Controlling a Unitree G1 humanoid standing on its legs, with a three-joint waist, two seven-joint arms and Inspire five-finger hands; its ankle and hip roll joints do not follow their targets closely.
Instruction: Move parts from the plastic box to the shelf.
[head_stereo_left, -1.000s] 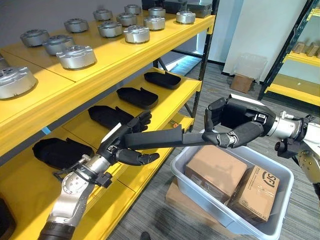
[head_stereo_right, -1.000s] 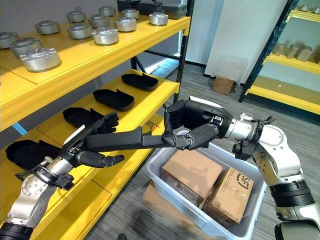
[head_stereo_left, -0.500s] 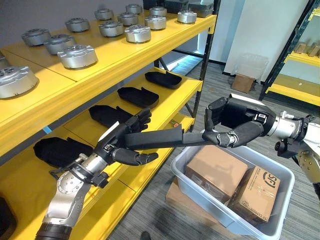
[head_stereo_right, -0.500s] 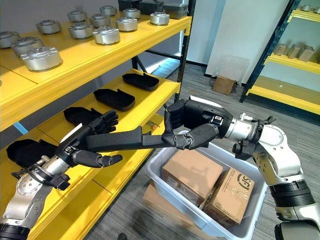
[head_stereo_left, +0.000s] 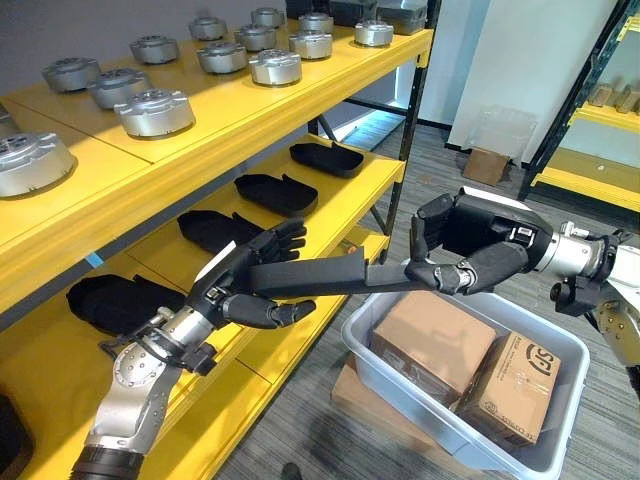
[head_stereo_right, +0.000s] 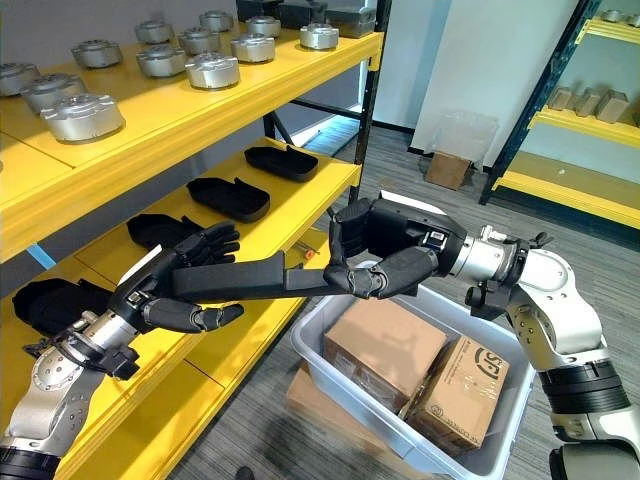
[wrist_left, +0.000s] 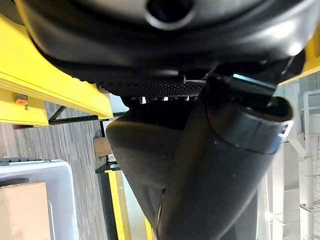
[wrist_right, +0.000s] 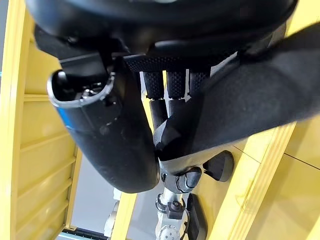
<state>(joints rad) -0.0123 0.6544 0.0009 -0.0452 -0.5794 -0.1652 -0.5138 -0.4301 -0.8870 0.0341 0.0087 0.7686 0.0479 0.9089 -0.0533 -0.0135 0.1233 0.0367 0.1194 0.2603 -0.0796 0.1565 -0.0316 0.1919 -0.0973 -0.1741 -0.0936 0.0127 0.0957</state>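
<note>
Part (head_stereo_left: 320, 274): long, black, gripped at one end by right robot hand, with left robot hand (head_stereo_left: 245, 285) closing on the other.
Around: black parts (head_stereo_left: 275, 193) on shelf (head_stereo_left: 370, 180); cartons (head_stereo_left: 432, 342) in box (head_stereo_left: 560, 350).

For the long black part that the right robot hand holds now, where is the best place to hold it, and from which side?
Best at its two ends, as the hands are placed here. The long black part is a shallow tray lying almost level, so one grip in the middle would likely let it tip. The left robot hand is closing on the end near the yellow shelf; the right robot hand pinches the end above the plastic box.
</note>
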